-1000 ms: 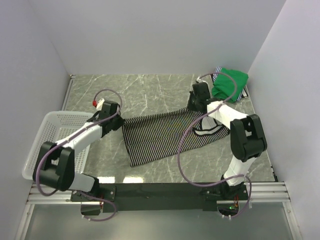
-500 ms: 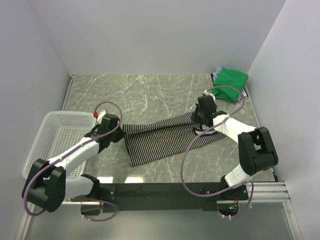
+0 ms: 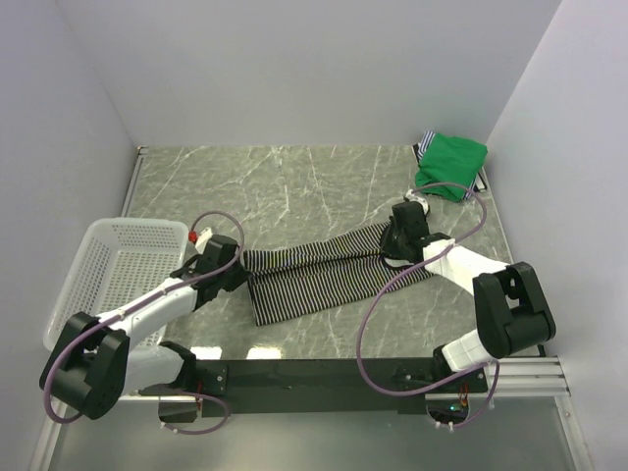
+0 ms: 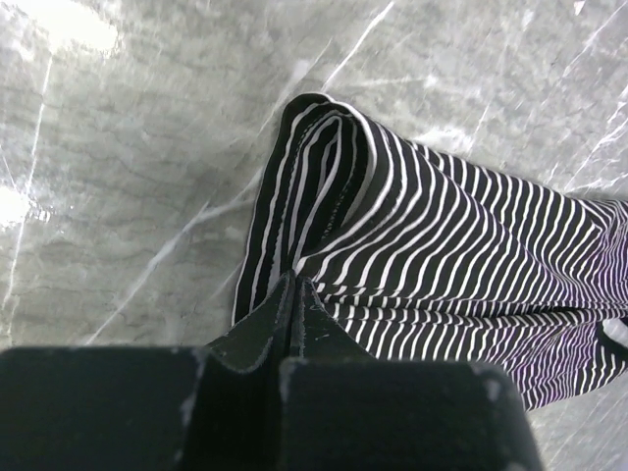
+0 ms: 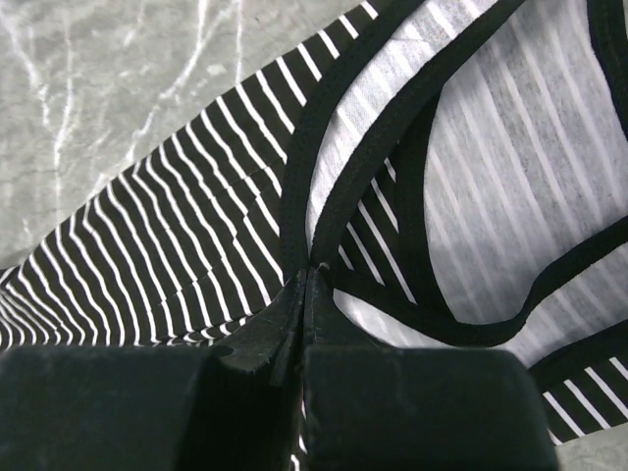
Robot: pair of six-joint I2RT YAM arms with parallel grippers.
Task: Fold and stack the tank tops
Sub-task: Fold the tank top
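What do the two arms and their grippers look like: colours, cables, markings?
Both arms match: the left arm and right arm have white links between bulky black joints. A thin purple cable loops loosely along each. A small red part sits by the left wrist. The left gripper and right gripper are matte black, tapering to thin tips. No printed markings show.

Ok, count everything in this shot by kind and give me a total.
Tank tops: 2, the striped tank top and the green tank top; a striped edge under the green one might be a third.
Baskets: 1, the white mesh basket.
Robot arms: 2, left arm and right arm.
Total: 5.
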